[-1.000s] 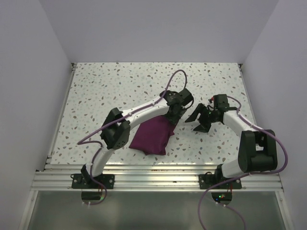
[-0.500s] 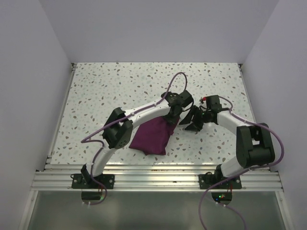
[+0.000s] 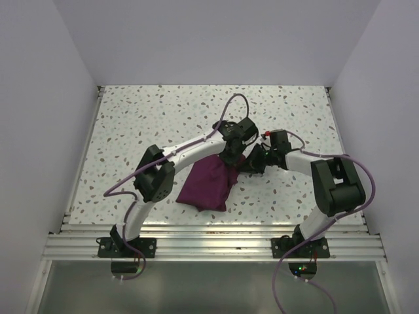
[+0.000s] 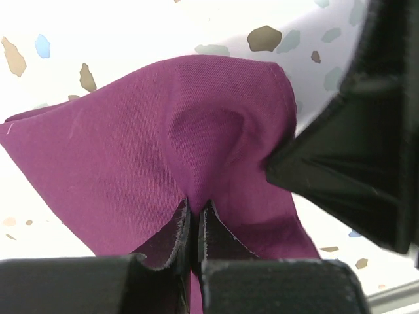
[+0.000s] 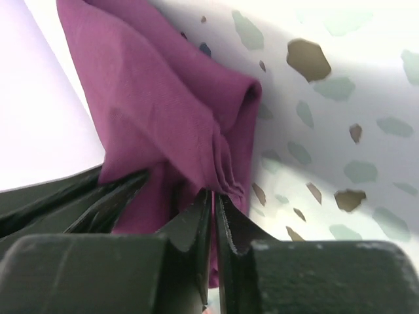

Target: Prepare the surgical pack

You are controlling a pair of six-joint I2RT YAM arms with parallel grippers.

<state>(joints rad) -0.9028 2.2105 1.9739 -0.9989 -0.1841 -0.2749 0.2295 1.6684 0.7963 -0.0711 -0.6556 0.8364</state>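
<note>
Plum-purple surgical pack (image 3: 206,186) lies as a soft bundle on the speckled table (image 3: 144,124), its far right corner drawn up between the two grippers. The left gripper (image 4: 194,216) has its fingers pressed together on a fold of the cloth, which bulges just ahead of its tips. Just to its right, the right gripper (image 5: 213,203) pinches a pleated edge of the same corner. The two grippers sit very close, perhaps touching, though the overhead view is too cramped to tell. From both grippers the cloth trails back toward the arm bases.
</note>
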